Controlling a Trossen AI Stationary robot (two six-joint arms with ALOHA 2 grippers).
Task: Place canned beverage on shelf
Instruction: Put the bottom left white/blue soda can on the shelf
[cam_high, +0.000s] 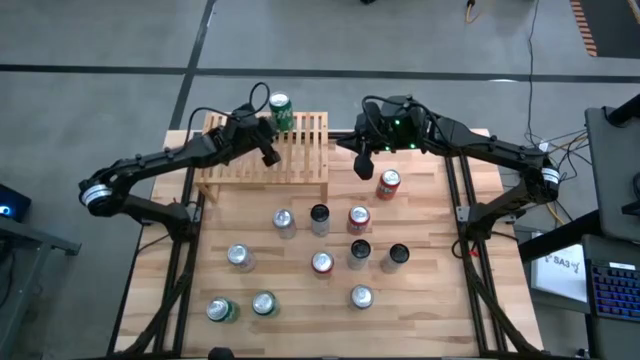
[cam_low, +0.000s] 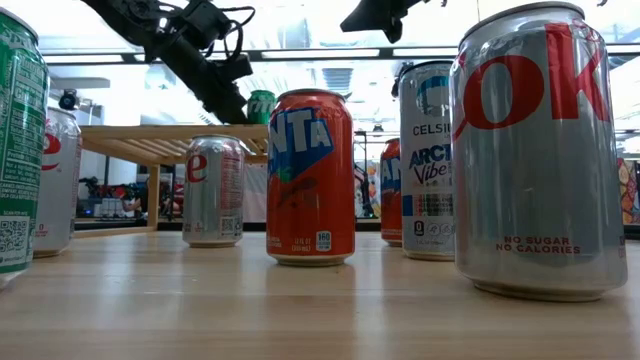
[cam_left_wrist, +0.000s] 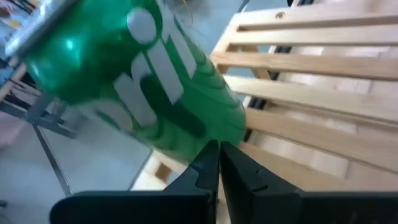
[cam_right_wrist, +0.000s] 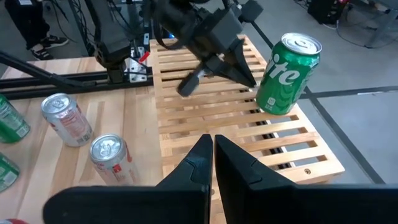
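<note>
Can: green can (cam_high: 281, 112) stands upright on the shelf (cam_high: 300, 160), far edge, about 11 o'clock of the table.
Left gripper (cam_high: 270, 157): jaws together, empty, just beside the can at its 6 o'clock.
Right gripper (cam_high: 362, 166): jaws together, empty, hanging off the shelf's 3 o'clock end.
Nearer arm: left.

12 cans: 1 on shelf (cam_high: 268, 152), 11 on table (cam_high: 430, 300). 2 arms, 2 grippers.
</note>
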